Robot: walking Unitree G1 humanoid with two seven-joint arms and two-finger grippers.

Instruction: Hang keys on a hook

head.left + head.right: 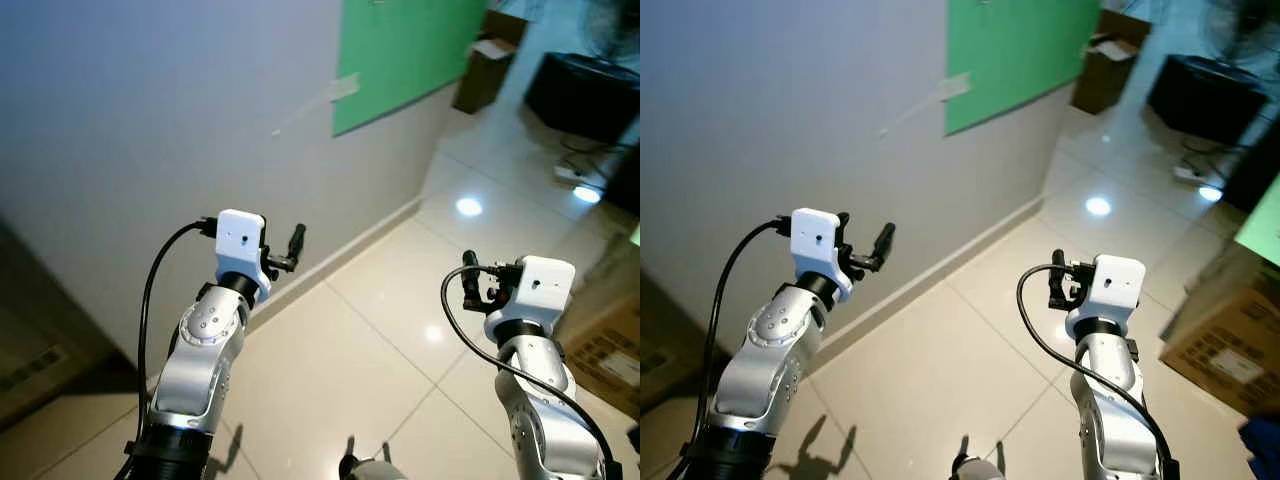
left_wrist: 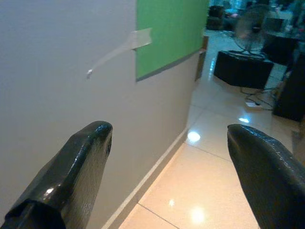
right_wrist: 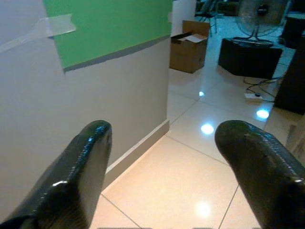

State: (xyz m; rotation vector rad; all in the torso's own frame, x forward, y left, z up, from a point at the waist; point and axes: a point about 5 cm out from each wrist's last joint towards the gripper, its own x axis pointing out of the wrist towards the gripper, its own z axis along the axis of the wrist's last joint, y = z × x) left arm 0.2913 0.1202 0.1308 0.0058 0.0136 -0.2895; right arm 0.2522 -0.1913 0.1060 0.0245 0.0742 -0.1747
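A small pale hook-like stub (image 2: 89, 73) sticks out of the grey wall (image 1: 150, 120), with a strip of clear tape (image 2: 136, 39) running from it up to the green panel's edge. My left gripper (image 1: 285, 252) is raised close to the wall, below that stub and apart from it. It is open and empty, its fingers (image 2: 90, 148) wide apart. My right gripper (image 1: 472, 280) is held up over the tiled floor, farther from the wall, also open and empty, as its fingers (image 3: 90, 148) show. I see no keys.
A green panel (image 1: 400, 50) covers the wall to the right. Beyond it stand an open cardboard box (image 3: 189, 45) and a black cabinet (image 3: 250, 57) with a fan (image 3: 259, 12) on it. Another cardboard box (image 1: 1230, 350) sits at my right. A baseboard (image 1: 340, 255) lines the glossy tile floor.
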